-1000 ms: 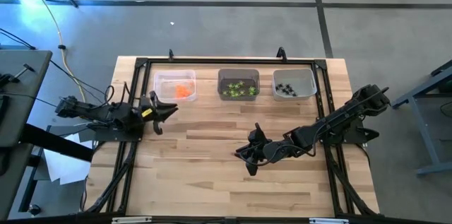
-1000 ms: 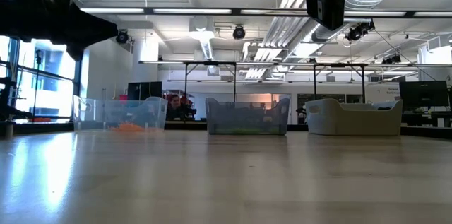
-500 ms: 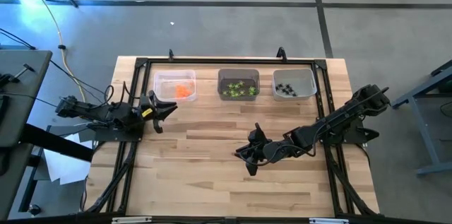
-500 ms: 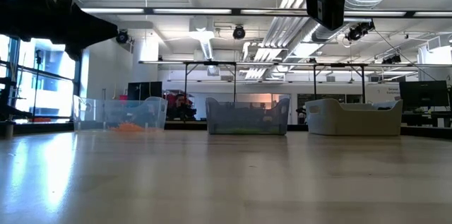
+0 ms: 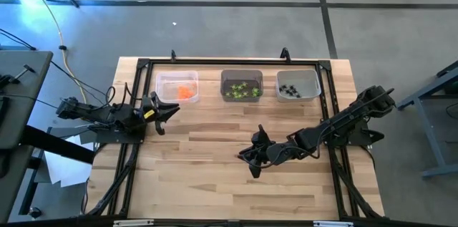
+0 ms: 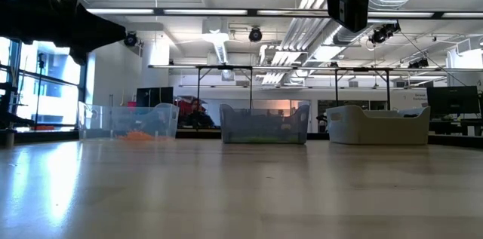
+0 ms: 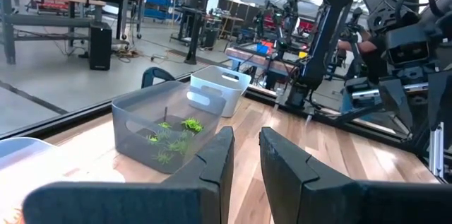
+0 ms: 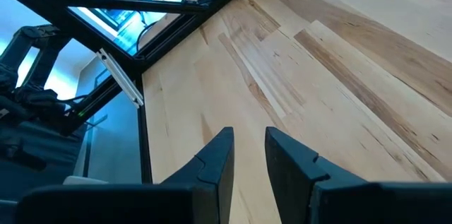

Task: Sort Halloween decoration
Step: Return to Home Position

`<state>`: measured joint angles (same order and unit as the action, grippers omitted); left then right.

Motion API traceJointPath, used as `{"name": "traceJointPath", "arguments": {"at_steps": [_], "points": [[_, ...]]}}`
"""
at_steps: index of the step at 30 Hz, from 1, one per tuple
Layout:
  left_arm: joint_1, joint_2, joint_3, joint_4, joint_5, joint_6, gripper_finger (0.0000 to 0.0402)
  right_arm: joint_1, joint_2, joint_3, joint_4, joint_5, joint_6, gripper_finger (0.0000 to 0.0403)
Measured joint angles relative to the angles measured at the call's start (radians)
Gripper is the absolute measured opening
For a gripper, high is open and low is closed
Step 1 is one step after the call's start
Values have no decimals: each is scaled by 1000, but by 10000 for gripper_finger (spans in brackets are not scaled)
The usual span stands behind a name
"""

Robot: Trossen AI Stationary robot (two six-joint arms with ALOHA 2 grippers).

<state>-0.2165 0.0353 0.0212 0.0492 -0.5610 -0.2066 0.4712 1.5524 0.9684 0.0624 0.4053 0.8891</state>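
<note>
On your left, the left gripper point(image 5: 163, 110) is hanging over the left side of the table point(image 5: 215, 184), just beside the near left corner of the clear bin point(image 5: 166, 78). Its fingers point(image 7: 215, 160) are standing a narrow gap apart with nothing between them. Inside that bin the orange trinkets point(image 5: 187, 92) are lying in a small heap toward its right side. Moving right along the far edge, the green trinkets point(image 5: 242, 92) are sitting in the dark middle bin point(image 5: 241, 74), and the black spiders point(image 5: 288, 90) are resting in the pale bin point(image 5: 308, 76) on the right. I am seeing no loose piece on the bare wood, though anything that small could escape the overhead view. The right gripper point(image 5: 249, 157) is hovering over the middle of the table, well apart from all three bins. Its fingers point(image 8: 215, 157) are also parted only slightly and are carrying nothing. As you are bringing the arms home, the likeliest trouble is on the left, because a wide swing there could clip the clear bin and scatter the orange pieces. The right arm is reaching far out, so a low retreat could scrape the tabletop.
</note>
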Motion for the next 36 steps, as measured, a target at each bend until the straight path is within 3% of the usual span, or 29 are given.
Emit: {"name": "traceJointPath", "arguments": {"at_steps": [1, 6, 10, 24, 29, 36], "points": [[0, 0, 0, 0, 0, 0, 55, -2, -1, 0, -2, -20, 0, 78], [0, 0, 0, 0, 1, 0, 55, -29, -70, 0, -88, -364, 0, 78], [0, 0, 0, 0, 0, 0, 55, -30, -101, 0, -100, -459, 0, 78], [0, 0, 0, 0, 0, 0, 55, -215, -137, -3, -70, -450, 31, 78], [0, 0, 0, 0, 0, 0, 55, -225, -162, -3, -20, -302, 144, 78], [0, 0, 0, 0, 0, 0, 55, -206, -266, -268, 348, -219, 157, 78]]}}
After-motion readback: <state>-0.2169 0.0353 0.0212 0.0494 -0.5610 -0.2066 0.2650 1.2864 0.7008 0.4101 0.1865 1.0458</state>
